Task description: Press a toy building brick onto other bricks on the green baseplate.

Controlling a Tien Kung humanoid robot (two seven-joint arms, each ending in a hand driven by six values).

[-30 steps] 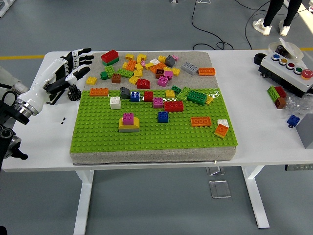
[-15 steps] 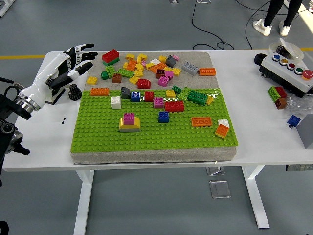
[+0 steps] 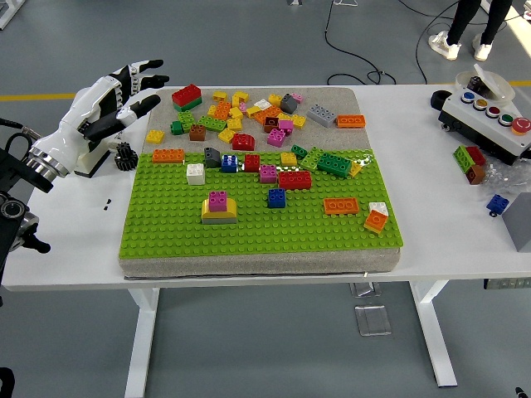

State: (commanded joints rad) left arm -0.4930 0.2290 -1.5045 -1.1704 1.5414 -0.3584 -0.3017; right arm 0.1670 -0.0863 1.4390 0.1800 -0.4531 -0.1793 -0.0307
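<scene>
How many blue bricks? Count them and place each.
3: one blue brick near the green baseplate's far edge, one mid-plate, one on the white table at right. The loose pile may hide more.

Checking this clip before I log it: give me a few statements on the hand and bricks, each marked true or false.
1. The left hand holds a brick. False: its fingers are spread and hold nothing.
2. A magenta brick sits on top of a yellow brick on the green baseplate. True.
3. The right hand is pressing on the red brick. False: no right hand is in view.
4. The left hand is above the table's left part, beside the baseplate. True.
5. A control box with coloured buttons is on the table's right side. True.
</scene>
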